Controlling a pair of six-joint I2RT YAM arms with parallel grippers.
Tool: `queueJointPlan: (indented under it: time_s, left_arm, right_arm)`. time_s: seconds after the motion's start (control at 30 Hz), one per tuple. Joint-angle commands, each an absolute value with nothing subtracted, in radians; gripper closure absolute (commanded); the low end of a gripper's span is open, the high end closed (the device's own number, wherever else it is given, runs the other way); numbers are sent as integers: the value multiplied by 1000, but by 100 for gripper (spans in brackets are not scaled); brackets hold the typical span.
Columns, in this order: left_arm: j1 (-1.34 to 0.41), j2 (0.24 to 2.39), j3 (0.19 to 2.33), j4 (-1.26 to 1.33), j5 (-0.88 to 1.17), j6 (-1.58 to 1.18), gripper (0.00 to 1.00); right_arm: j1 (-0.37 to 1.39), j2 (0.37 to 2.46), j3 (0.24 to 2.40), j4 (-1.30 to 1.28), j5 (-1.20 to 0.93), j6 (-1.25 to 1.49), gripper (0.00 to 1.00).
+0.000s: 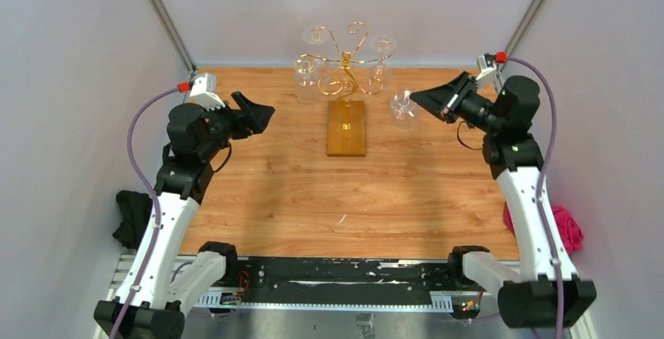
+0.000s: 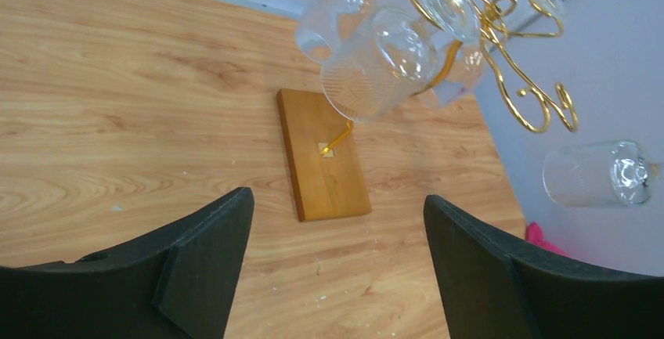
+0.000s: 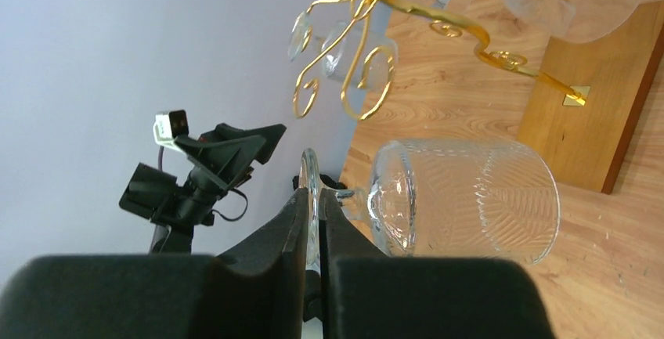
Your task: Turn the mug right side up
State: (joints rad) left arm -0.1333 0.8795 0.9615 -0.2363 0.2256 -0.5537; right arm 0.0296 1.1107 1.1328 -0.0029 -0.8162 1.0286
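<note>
A light wooden table (image 1: 274,198) with a clear grain is shown. Toward its far middle, a rectangular amber wooden base (image 1: 347,128) is laid flat on the boards, with its long sides running front to back, and a gold wire stand (image 1: 344,65) is carried on it. A few pale specks (image 1: 342,218) are scattered over the near half, well apart from the base.

You're working in a robotics lab cell. A wood-grain worktop (image 1: 266,198) is boxed in by plain pale wall panels (image 1: 70,81) on aluminium posts (image 1: 160,10). Two robot arms (image 1: 526,198) are bolted to a slotted metal rail (image 1: 313,300) along its near edge, with a small camera (image 1: 203,84) mounted at each wrist.
</note>
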Motion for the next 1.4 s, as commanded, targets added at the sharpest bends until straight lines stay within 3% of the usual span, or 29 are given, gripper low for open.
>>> queueJointPlan:
  time_s: [0.0,0.17,0.37,0.6,0.8,0.93,1.0,1.2,1.37]
  left_arm:
    - [-144,841,929,-207,358,-539,17]
    - [-181,797,925,-198,433,-541,15]
    - [-231,731,876,5,671,-648,11]
    - [-328,734,873,218,803,-749,1]
    - [-441,768,927,391,868,-786,0]
    - [-444,863,981,518,895,-845,0]
    - [-449,965,1005,648,909,-926,0]
    - [-452,1273,1115,1418,904,-1487,0]
    - [-452,1372,1194,1545,866,-1572,0]
  right_arm:
    - [11,921,1135,-168,-829,941,100]
    - [12,821,1212,-259,-883,929,100]
    - [15,799,1255,-48,-1024,1100,100]
    - [43,822,1342,135,-1059,1243,100]
    - [71,874,1432,349,-1062,1389,100]
    - [84,928,1540,344,-1052,1377,100]
    - [95,953,1572,360,-1045,1386,100]
    - [145,1016,1591,417,-1023,1387,100]
    - [241,1071,1637,400,-1006,1336,100]
